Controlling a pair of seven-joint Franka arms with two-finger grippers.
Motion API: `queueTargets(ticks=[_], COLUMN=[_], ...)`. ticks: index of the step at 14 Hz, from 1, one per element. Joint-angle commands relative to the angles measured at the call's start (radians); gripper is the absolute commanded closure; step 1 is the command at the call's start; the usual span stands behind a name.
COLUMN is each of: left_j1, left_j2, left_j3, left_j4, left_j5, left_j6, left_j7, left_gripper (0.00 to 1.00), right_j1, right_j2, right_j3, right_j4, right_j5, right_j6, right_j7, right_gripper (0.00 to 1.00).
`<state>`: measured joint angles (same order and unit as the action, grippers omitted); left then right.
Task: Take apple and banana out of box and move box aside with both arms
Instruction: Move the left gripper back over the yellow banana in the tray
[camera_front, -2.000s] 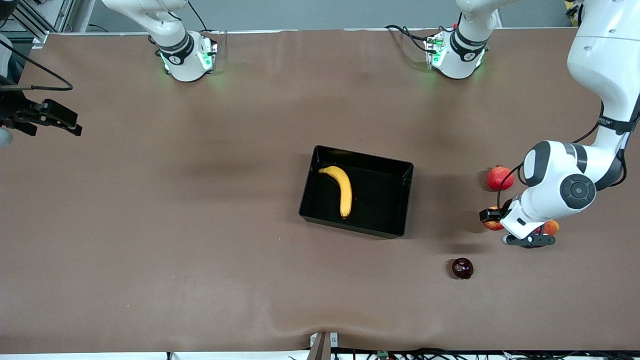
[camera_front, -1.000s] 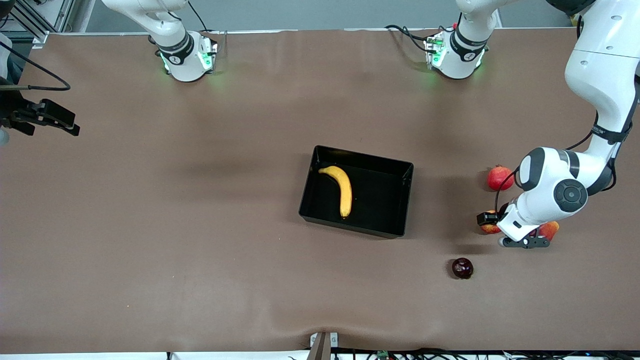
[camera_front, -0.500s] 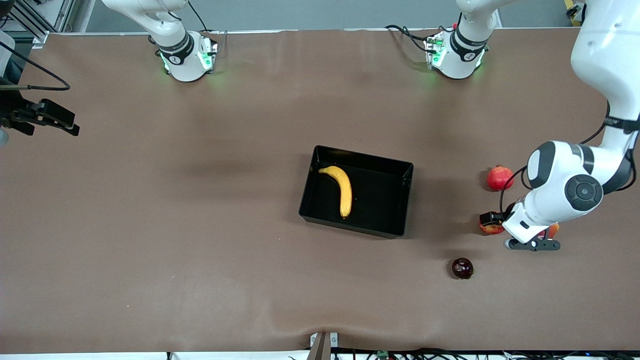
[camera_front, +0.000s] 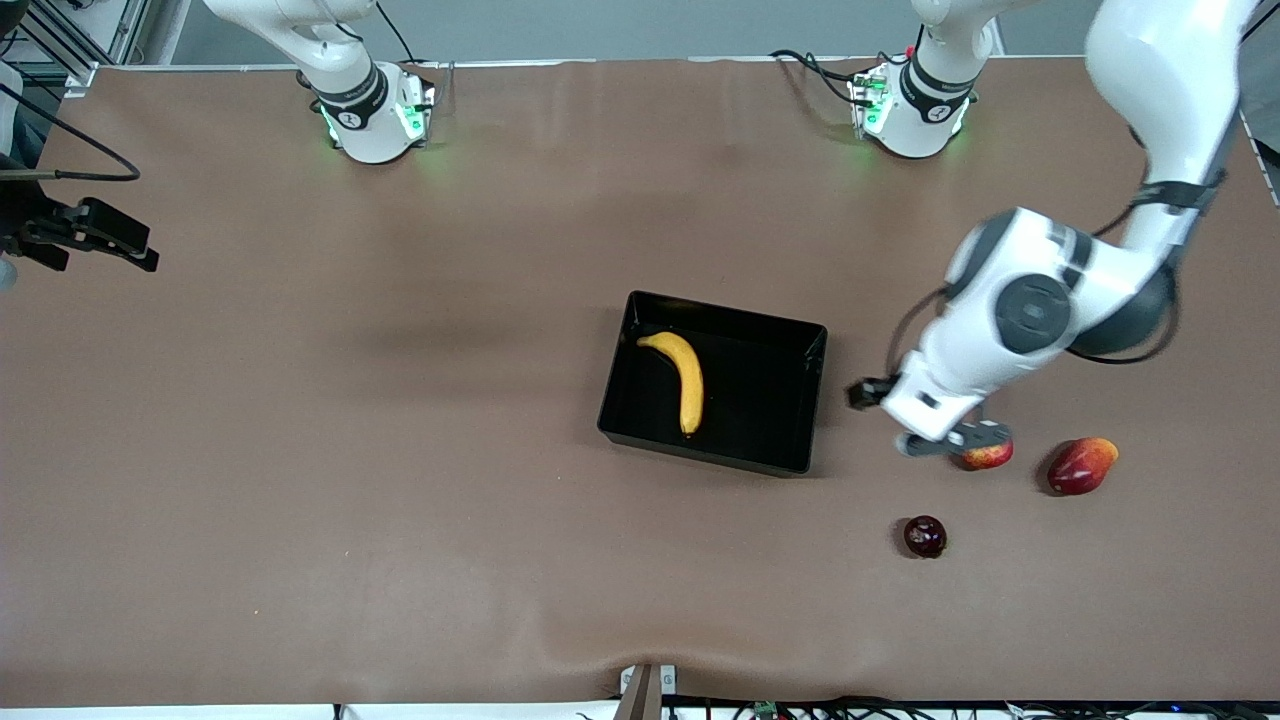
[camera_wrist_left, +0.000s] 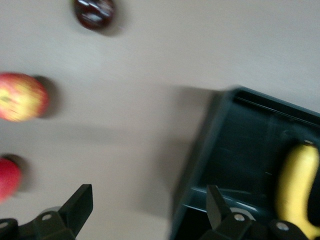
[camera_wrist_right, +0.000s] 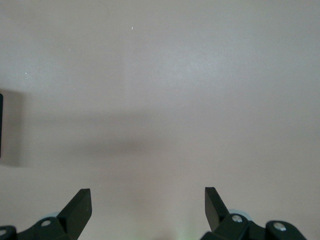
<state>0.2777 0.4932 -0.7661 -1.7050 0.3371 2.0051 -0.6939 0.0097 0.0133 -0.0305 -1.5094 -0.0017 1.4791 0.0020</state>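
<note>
A shallow rectangular glossy black plastic tray (camera_front: 760, 400) sits near the middle of a brown table (camera_front: 400, 500). A long curved yellow banana (camera_front: 682, 378) lies inside it, along the wall toward the right arm's end.

The left gripper (camera_wrist_left: 150, 207) hangs empty in the air, its two black fingers (camera_wrist_left: 80, 202) spread wide apart, over bare table just beside the tray's wall at the left arm's end. In the front view the white left arm (camera_front: 1010, 320) reaches down over this spot and hides one of the fingers.

A small round red apple with yellow patches (camera_front: 987, 455) rests on the table, partly covered by the left arm's wrist in the front view and shown whole in the left wrist view (camera_wrist_left: 20, 96). A red and orange pointed fruit (camera_front: 1080, 465) lies beside the apple, closer to the left arm's end of the table. A small dark purple plum (camera_front: 925, 536) lies nearer the front camera than both.

The right gripper (camera_wrist_right: 147, 207) waits above bare table at the right arm's end, its fingers (camera_wrist_right: 80, 202) wide open and holding nothing. In the front view it shows as a black shape at the edge of the picture (camera_front: 85, 235).
</note>
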Motion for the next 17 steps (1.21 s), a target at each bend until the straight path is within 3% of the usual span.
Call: queueTargets(ticks=[1,5,10,14,17], left_j1=[-0.127,-0.285,-0.380,-0.518,-0.542], left_j2=[0.040,0.152,0.275,0.315,0.352], left_j3=[-0.002,0.005,0.046,0.206,0.232], left_j4=[0.045,0.085,0.091,0.091,0.091], left_j5=[0.019,0.114,0.235,0.255,0.258], left_j6=[-0.008,0.043,0.200,0.317,0.360], left_j7=[-0.082,-0.176,-0.239,-0.277,-0.272], left_gripper=[0.00,0.00,0.00,0.00,0.06], right_j1=[-0.013,-0.013,-0.013,-0.011,-0.011], right_j2=[0.000,0.000,0.000,0.000,0.000], right_j3=[0.007,0.007,0.007,0.007,0.007], right_j4=[0.012,0.014,0.012,0.012,0.012], right_j5=[0.008,0.008,0.008,0.008,0.008], right_j6=[-0.008,-0.010,-0.010,-0.010,-0.010], right_j7=[0.003,0.004,0.004,0.004,0.004], right_gripper=[0.00,0.00,0.00,0.00,0.00])
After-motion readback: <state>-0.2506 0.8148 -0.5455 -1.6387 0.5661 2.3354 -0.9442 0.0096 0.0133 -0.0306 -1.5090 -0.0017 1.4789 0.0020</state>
